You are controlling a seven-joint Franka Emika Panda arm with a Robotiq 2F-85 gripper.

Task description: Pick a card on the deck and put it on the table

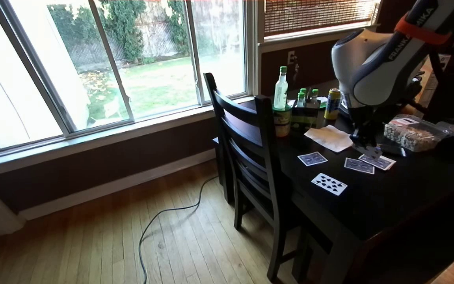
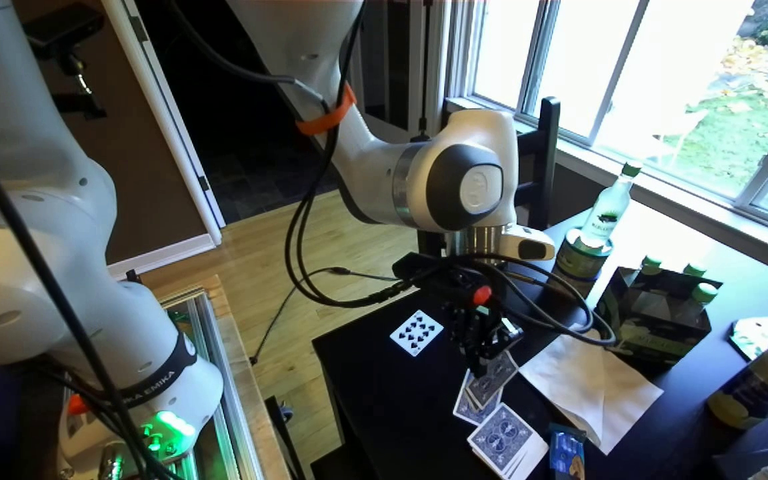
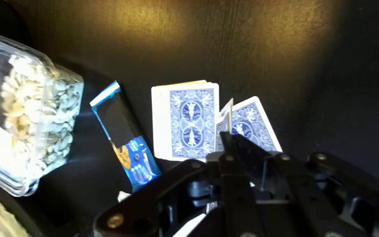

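Black two-finger gripper [image 2: 481, 368]: jaws pinch one blue-backed playing card [image 2: 496, 379], tilted. Large near-black wooden table [image 1: 412, 197]: lies beneath, bearing all cards below. Blue-backed card deck [image 3: 192, 121]: slightly spread. Loose blue-backed card [image 1: 359, 166]: face down, just beside the deck. White card with black spades [image 1: 328, 184]: face up, apart from the deck. Blue printed wrapper [image 3: 140, 161]: near the deck.
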